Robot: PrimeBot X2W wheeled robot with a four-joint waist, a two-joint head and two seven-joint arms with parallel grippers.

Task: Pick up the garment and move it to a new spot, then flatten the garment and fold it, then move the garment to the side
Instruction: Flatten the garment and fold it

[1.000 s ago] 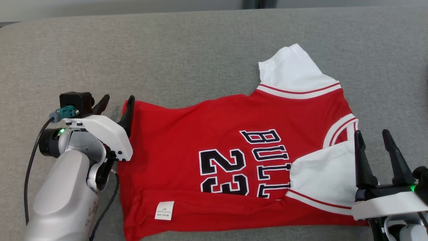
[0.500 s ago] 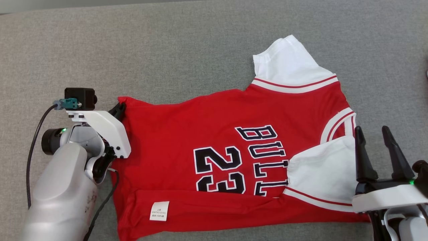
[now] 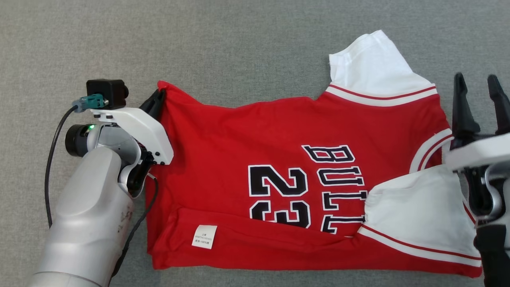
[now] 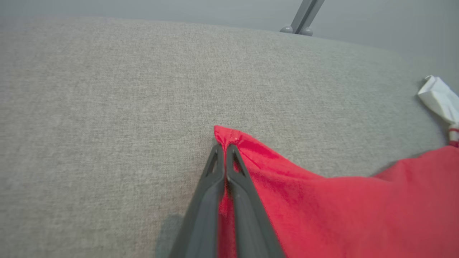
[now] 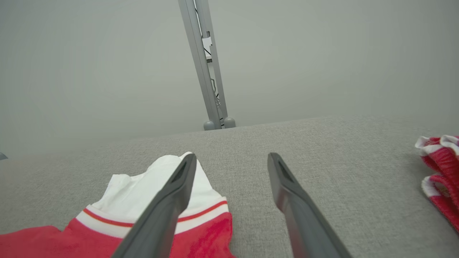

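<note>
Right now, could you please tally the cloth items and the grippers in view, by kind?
Red basketball jersey with white sleeves: 1
Bunched red-and-white cloth item: 1
Dark two-fingered grippers: 2 (left gripper shut on the jersey's corner, right gripper open)
Total: 4

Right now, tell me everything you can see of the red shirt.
The shirt is a thin red jersey with white sleeves, red-striped white trim and black BULLS 23 lettering. It lies face up, mostly flat, on the grey cushion, collar toward the robot's right. Its near edge is folded over, showing a white label, and the near sleeve lies across the chest. The left gripper is shut on the far hem corner; the open right gripper hovers by the collar.
</note>
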